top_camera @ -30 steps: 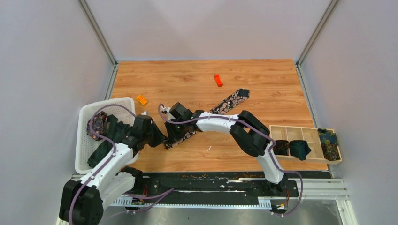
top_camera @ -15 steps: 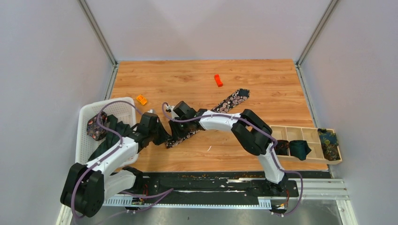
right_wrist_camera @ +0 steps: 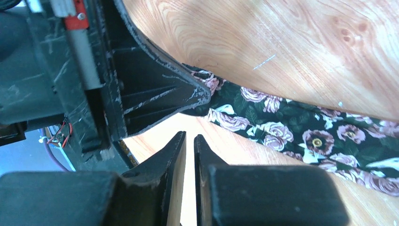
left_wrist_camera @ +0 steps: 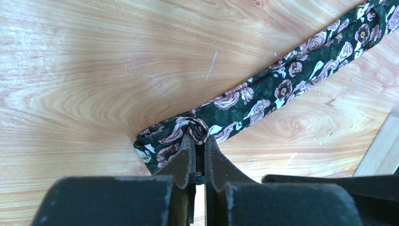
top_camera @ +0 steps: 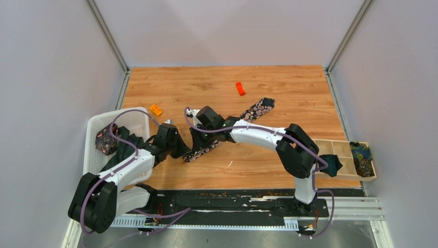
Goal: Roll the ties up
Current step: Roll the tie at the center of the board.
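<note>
A black tie with pink-white flowers [top_camera: 255, 110] lies diagonally across the wooden table. Its near end is wound into a small tight coil [left_wrist_camera: 199, 130]. My left gripper [left_wrist_camera: 200, 139] is shut on that coil, and the rest of the tie [left_wrist_camera: 301, 70] trails away flat to the upper right. My right gripper [right_wrist_camera: 189, 137] hovers just over the table beside the tie [right_wrist_camera: 291, 127], its jaws almost together with only bare wood showing in the slit. Close in front of it, a left finger [right_wrist_camera: 160, 94] rests on the tie's end. In the top view the two grippers, left [top_camera: 182, 149] and right [top_camera: 199, 133], sit close together.
A white basket [top_camera: 129, 111] at the left holds more ties, with a dark teal one [top_camera: 120, 153] draped inside. A wooden compartment tray [top_camera: 338, 149] at the right holds a teal roll [top_camera: 329, 164] and a patterned roll [top_camera: 361, 155]. Two orange blocks [top_camera: 240, 88] [top_camera: 155, 109] lie farther back.
My left gripper has shifted slightly right with the coiled tie end. The right gripper has drawn back up and to the right, and its elbow has swung right over the tray.
</note>
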### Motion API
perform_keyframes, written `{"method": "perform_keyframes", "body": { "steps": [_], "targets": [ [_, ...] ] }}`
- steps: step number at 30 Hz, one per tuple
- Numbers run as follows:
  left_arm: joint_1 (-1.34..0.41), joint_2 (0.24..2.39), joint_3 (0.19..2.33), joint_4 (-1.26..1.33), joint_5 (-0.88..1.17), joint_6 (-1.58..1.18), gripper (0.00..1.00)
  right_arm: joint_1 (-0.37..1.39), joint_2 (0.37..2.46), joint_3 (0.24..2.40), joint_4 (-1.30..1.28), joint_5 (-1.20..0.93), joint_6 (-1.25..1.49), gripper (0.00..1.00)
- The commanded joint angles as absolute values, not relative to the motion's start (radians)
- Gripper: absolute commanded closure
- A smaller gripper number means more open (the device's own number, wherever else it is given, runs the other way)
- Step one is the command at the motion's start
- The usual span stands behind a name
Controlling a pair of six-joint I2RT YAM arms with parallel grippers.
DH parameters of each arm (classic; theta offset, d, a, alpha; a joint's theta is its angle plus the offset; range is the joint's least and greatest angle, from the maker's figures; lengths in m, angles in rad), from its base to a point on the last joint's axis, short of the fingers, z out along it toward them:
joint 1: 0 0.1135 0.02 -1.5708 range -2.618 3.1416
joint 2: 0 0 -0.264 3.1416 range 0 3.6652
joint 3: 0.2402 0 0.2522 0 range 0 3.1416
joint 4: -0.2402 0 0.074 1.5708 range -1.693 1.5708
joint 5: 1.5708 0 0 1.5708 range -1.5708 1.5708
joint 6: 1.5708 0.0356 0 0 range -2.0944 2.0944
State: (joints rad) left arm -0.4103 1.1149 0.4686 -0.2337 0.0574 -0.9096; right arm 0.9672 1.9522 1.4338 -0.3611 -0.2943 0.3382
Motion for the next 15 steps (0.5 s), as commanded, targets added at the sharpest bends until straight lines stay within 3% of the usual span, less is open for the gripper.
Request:
{"method": "perform_keyframes", "body": {
  "steps": [1, 9, 15],
  "targets": [
    [-0.414, 1.12, 0.485, -0.187, 0.028, -0.904, 0.94, 0.967, 1.871, 1.394, -0.367, -0.253, 0.328, 0.86],
    [-0.418, 1.093, 0.486, -0.183, 0.029, -0.906, 0.71, 0.967, 1.792, 1.335, -0.364, -0.228, 0.347, 0.86],
    [-0.426, 1.064, 0.495, -0.195, 0.03, -0.913, 0.59, 0.967, 1.745, 1.307, -0.367, -0.211, 0.362, 0.86]
  ]
}}
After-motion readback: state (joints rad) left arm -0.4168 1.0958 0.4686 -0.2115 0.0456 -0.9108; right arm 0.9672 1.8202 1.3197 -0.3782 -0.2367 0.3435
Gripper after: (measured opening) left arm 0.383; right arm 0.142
